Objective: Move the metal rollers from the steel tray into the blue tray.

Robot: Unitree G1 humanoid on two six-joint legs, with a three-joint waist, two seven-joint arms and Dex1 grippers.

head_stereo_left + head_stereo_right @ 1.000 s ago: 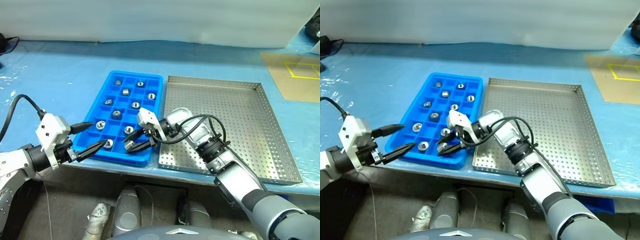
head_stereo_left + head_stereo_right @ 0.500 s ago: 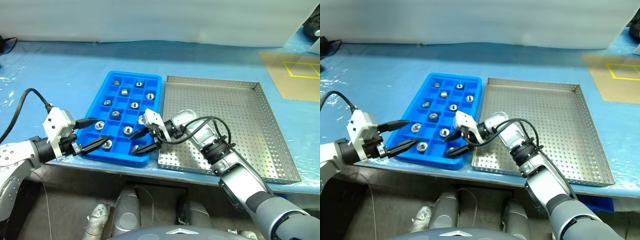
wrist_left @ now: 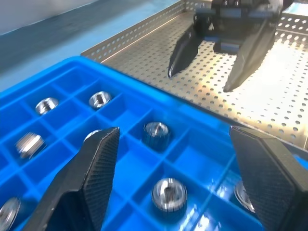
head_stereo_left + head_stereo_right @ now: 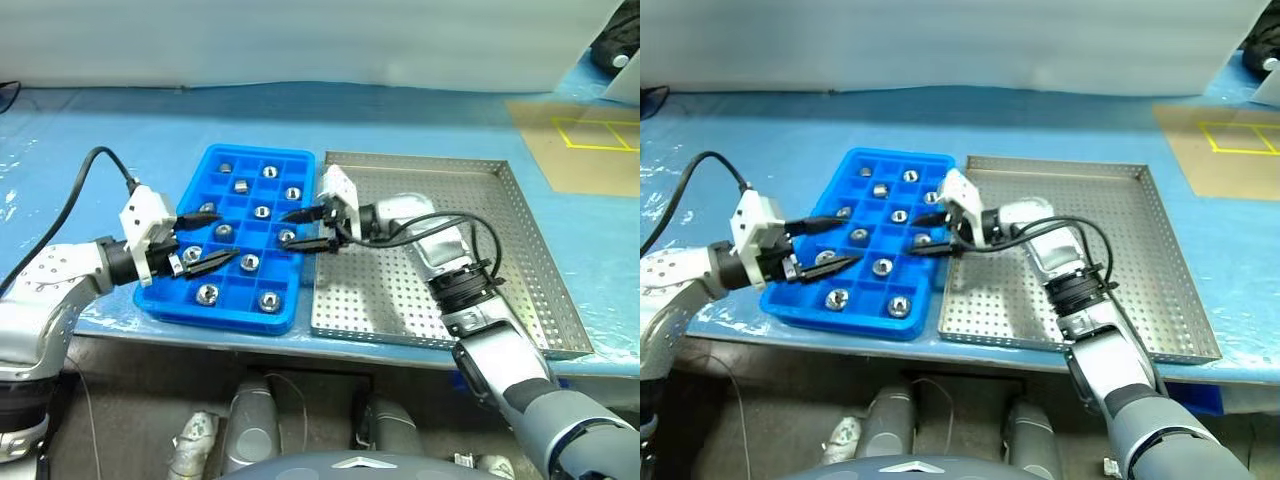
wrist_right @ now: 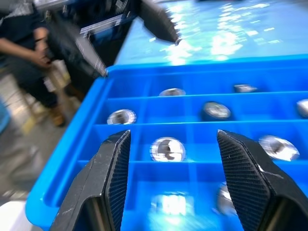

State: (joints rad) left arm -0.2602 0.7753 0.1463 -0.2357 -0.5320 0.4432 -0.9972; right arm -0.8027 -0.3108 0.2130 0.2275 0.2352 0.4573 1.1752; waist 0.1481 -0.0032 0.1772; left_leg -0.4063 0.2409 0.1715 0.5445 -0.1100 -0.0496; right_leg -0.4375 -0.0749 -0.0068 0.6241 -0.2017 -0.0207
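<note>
Blue-covered bench [image 4: 120, 130]: yellow-taped brown sheet [image 4: 580, 140] at 2 o'clock; since earlier both empty, parted grippers moved, left gripper [image 4: 205, 240] advancing over blue tray [image 4: 225, 300], right gripper rising and drawing back toward steel tray.

No legible text, label, brand, number or sign found on any surface inspected. Nothing readable on either tray, the table covering or the arms.
</note>
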